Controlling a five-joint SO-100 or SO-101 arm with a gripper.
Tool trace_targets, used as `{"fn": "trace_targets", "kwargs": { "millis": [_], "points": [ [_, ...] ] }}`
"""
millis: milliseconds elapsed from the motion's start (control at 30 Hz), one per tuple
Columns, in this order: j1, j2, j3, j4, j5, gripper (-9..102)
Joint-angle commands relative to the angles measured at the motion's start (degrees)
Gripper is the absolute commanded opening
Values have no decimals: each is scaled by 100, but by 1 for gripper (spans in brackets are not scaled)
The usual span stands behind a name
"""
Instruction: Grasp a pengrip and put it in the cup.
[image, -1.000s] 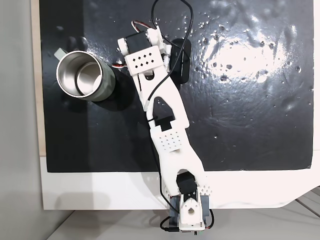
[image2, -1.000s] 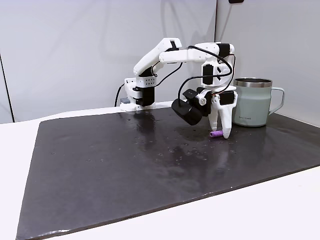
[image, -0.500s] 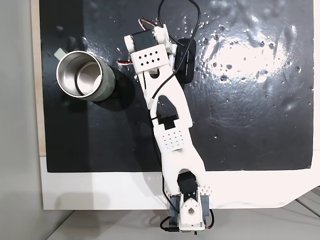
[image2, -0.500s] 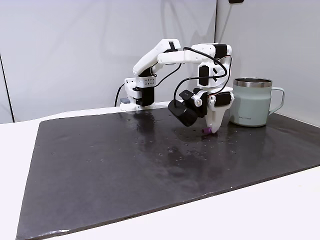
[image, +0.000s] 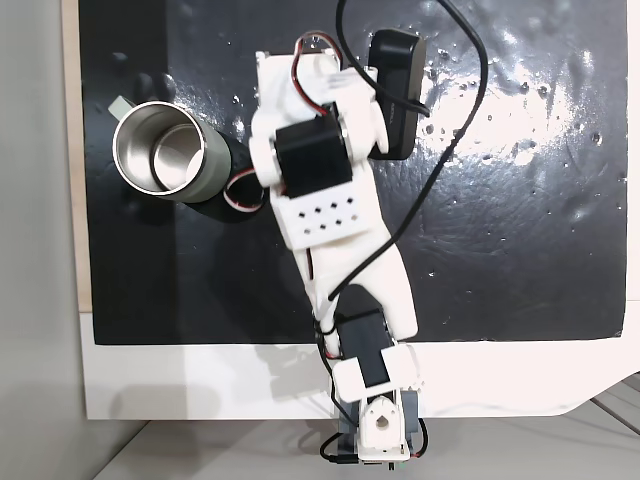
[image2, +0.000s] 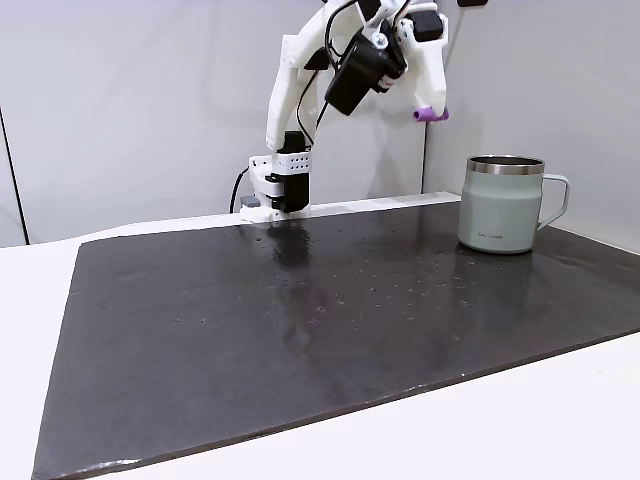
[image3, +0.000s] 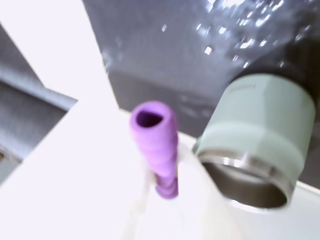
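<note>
My gripper (image2: 429, 107) is raised high above the mat in a fixed view, shut on the tiny purple ribbed pengrip (image2: 427, 115), which sticks out at its tips. The pale grey-green cup (image2: 500, 205) with a steel rim stands upright on the mat, below and to the right of the gripper, handle to the right. From above, the cup (image: 160, 150) shows its shiny inside at the upper left, and the lifted arm (image: 320, 170) lies just right of it. In the wrist view the pengrip (image3: 156, 150) is held close up, with the cup (image3: 257, 145) beyond it to the right.
A black mat (image2: 300, 320) covers most of the white table (image2: 560, 420). The arm's base (image2: 280, 185) stands at the mat's far edge by the wall. A black camera body (image: 395, 80) rides on the wrist.
The gripper closed on the pengrip at the mat, then lifted it high above the surface. The arm has folded upward and now stands closer to the cup in the view from above.
</note>
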Motion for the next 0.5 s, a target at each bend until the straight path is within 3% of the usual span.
{"fn": "trace_targets", "kwargs": {
  "millis": [0,467],
  "points": [
    [-475,633,-9,-246,-229,0],
    [-2602,-448,-1090,-211,-1134,0]
  ]
}}
